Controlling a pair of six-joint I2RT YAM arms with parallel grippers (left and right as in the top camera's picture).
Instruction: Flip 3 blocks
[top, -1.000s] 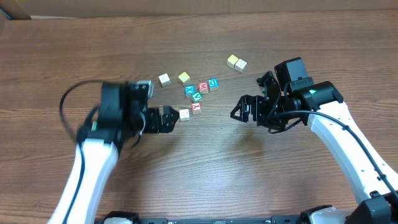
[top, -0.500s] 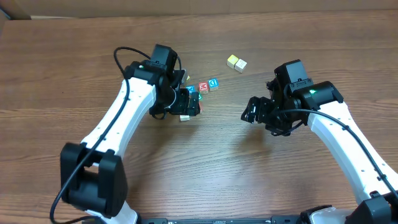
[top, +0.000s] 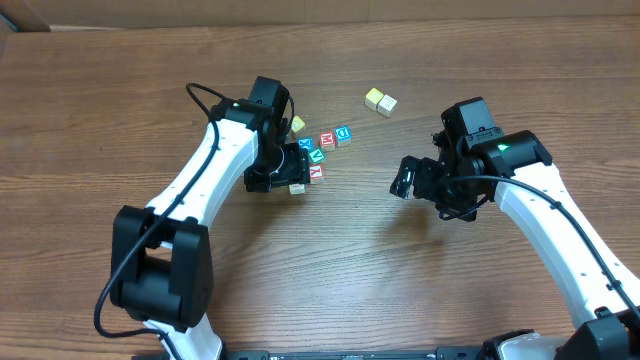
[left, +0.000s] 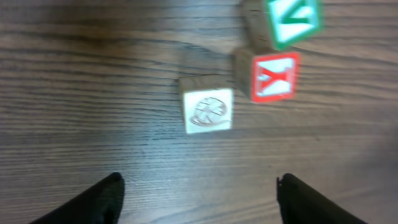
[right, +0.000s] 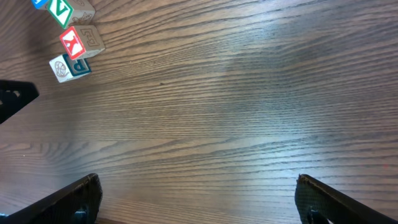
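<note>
I am hovering my left claw (left: 199, 184), fingers apart and empty, before the whitish block (left: 207, 112); next I must close on it and tip it over.

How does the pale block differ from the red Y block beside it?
The pale block has a whitish top with a faint drawing; the red Y block has a red-framed letter. The pale block lies nearer the left gripper and its open jaws; the red Y block lies farther, by the green V block. Both are small wooden cubes on the table.
</note>
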